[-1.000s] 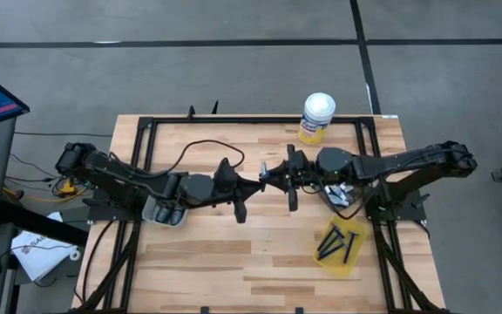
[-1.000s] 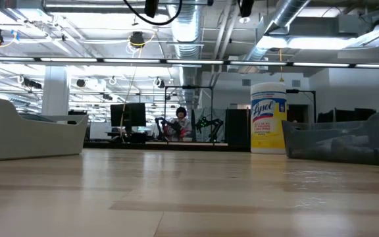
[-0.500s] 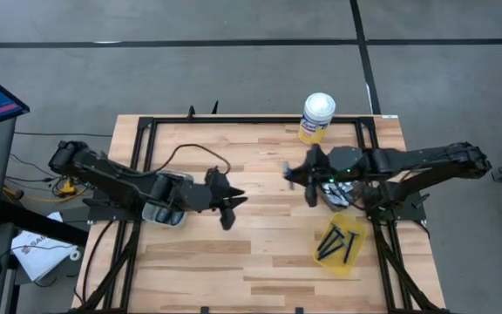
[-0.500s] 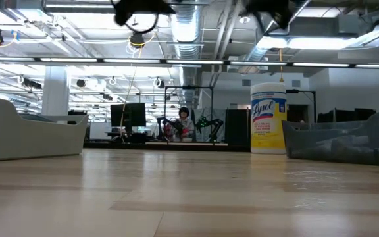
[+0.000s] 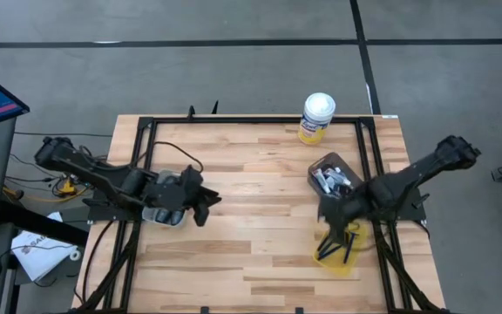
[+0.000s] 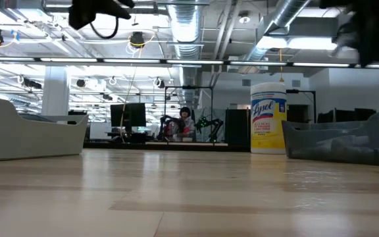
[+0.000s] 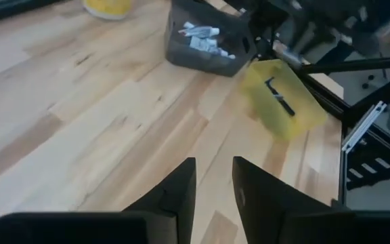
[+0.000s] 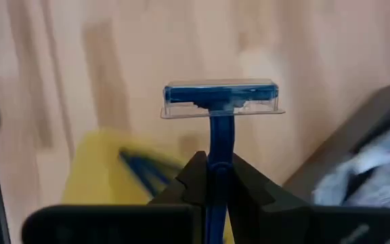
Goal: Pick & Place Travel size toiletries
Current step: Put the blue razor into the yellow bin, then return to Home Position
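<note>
Blue razor point(image 8: 221, 102): your right gripper point(image 8: 215, 177) pinches its handle above the yellow bin point(image 5: 339, 247).
Remaining: tubes point(image 5: 333, 180) wait; left gripper point(image 7: 214, 184) slightly spread, empty.

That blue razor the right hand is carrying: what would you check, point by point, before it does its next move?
1. Razor held firmly: ok. The right hand is shut on the blue razor, handle between the fingers, head sticking out.
2. Hand near a bin: ok. From above it sits at the yellow tray, beside the dark bin.
3. Which bin the razor belongs in: cannot tell, though the yellow tray already holds thin dark items.
4. Left hand out of the way: ok. It is empty, over the table's left side by the grey tray.
5. Yellow canister clear of the path: ok, at the far edge.
</note>
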You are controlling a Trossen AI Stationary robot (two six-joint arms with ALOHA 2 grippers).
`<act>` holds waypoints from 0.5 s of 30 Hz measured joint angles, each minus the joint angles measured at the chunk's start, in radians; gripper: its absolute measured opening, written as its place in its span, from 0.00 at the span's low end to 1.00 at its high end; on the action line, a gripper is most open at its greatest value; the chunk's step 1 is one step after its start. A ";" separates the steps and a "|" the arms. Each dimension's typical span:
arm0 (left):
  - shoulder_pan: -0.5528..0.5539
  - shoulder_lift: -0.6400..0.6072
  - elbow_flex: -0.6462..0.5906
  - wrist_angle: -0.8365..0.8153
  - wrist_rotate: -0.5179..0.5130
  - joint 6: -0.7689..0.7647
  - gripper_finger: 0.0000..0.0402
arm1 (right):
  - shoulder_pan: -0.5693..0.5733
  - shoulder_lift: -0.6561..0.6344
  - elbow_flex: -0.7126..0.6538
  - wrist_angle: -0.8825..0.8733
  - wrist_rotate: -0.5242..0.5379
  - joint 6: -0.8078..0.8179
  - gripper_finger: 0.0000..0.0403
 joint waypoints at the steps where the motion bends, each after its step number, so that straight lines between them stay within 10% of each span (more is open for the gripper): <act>1: 0.000 -0.013 -0.013 0.000 0.003 -0.014 0.23 | 0.033 0.023 0.000 -0.003 -0.011 -0.004 0.06; 9: -0.004 -0.084 -0.100 0.004 0.080 -0.078 0.23 | 0.249 0.227 0.000 -0.030 -0.054 -0.181 0.06; 15: -0.004 -0.103 -0.119 0.003 0.139 -0.105 0.23 | 0.301 0.328 -0.001 -0.036 -0.067 -0.211 0.27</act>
